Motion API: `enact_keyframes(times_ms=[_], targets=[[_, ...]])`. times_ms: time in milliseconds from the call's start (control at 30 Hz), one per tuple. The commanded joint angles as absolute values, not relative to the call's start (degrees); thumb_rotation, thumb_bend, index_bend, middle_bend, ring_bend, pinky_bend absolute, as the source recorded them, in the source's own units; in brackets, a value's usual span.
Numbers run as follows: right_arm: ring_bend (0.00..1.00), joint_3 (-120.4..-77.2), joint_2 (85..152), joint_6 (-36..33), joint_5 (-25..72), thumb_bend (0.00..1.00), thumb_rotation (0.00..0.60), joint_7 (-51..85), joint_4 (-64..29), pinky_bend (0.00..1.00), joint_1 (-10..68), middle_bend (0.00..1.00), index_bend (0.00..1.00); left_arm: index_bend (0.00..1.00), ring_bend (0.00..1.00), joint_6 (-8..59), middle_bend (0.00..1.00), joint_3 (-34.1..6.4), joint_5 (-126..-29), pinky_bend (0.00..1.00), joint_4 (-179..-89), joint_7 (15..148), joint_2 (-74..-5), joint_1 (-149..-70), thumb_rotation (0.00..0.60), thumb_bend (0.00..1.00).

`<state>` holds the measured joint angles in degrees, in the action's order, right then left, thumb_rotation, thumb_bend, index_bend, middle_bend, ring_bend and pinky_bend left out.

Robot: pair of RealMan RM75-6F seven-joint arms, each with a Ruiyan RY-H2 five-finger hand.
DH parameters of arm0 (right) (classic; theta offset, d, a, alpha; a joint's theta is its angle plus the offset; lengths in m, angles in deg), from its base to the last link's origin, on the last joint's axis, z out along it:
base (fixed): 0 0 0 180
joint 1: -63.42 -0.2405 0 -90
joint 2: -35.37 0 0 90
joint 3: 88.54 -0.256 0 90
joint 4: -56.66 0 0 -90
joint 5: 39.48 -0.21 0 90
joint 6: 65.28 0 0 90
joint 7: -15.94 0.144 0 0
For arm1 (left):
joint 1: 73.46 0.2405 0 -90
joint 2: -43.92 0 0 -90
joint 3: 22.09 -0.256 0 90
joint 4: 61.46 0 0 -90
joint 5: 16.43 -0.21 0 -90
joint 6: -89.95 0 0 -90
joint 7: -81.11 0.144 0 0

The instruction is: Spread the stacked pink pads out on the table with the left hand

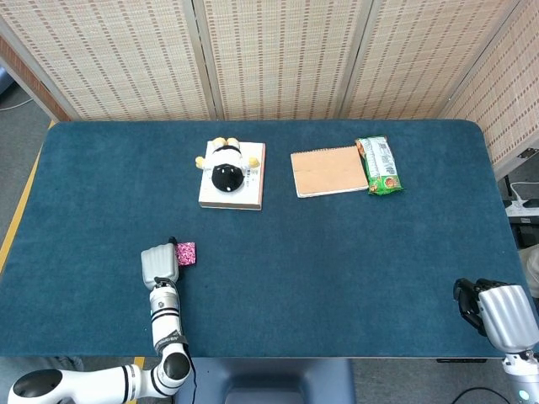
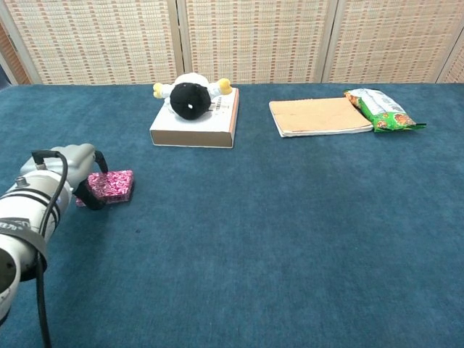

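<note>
Right hand (image 1: pixel 498 313) sits at the table's near right corner, fingers curled inward, nothing in them. Left hand (image 2: pixel 72 181) lies low over the near left part of the blue table (image 2: pixel 290 217); its dark fingertips (image 2: pixel 90 197) meet the left edge of the stacked pink pads (image 2: pixel 111 185), though whether they pinch the stack cannot be told. The pads lie flat as one pile. Farther back, a black-and-white plush toy (image 2: pixel 190 97) rests on a white box (image 2: pixel 194 127). Right of it lies a tan notebook (image 2: pixel 319 116), with a green snack packet (image 2: pixel 380 109) touching its right edge.
</note>
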<state>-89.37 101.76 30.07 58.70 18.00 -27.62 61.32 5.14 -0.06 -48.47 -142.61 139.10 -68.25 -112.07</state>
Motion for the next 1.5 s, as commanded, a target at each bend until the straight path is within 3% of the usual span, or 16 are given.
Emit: enact_keyframes(times_ms=[33, 433, 900, 1167, 1500], targets=[[0.77, -89.4, 101.8, 30.1, 58.7, 0.35, 0.6, 18.0, -27.6, 0.87, 61.3, 0.86, 1.0, 0.37, 1.0, 5.0, 1.0, -0.3, -48.9, 1.0, -143.5, 138.9, -67.7, -111.8, 0.6, 0.37], [0.77, -89.4, 102.0, 29.2, 58.4, 0.35, 0.6, 17.3, -27.8, 0.87, 61.0, 0.86, 1.0, 0.38, 1.0, 7.4, 1.0, -5.8, -53.5, 1.0, -153.5, 132.6, -52.3, -104.4, 0.6, 0.37], [0.77, -89.3, 102.0, 28.4, 58.0, 0.35, 0.6, 16.5, -28.1, 0.87, 60.8, 0.86, 1.0, 0.38, 1.0, 17.3, 1.0, -9.2, -55.6, 1.0, -142.3, 123.3, -48.6, -102.3, 0.6, 0.37], [0.77, -89.3, 102.0, 28.6, 58.1, 0.35, 0.6, 16.6, -28.0, 0.87, 60.9, 0.86, 1.0, 0.27, 1.0, 19.5, 1.0, -9.6, -55.9, 1.0, -135.2, 121.3, -50.4, -102.2, 0.6, 0.37], [0.77, -89.2, 102.0, 28.9, 58.4, 0.35, 0.6, 16.6, -27.9, 0.87, 61.0, 0.86, 1.0, 0.09, 1.0, 19.3, 1.0, -9.5, -54.8, 1.0, -134.8, 123.2, -51.2, -102.1, 0.6, 0.35]])
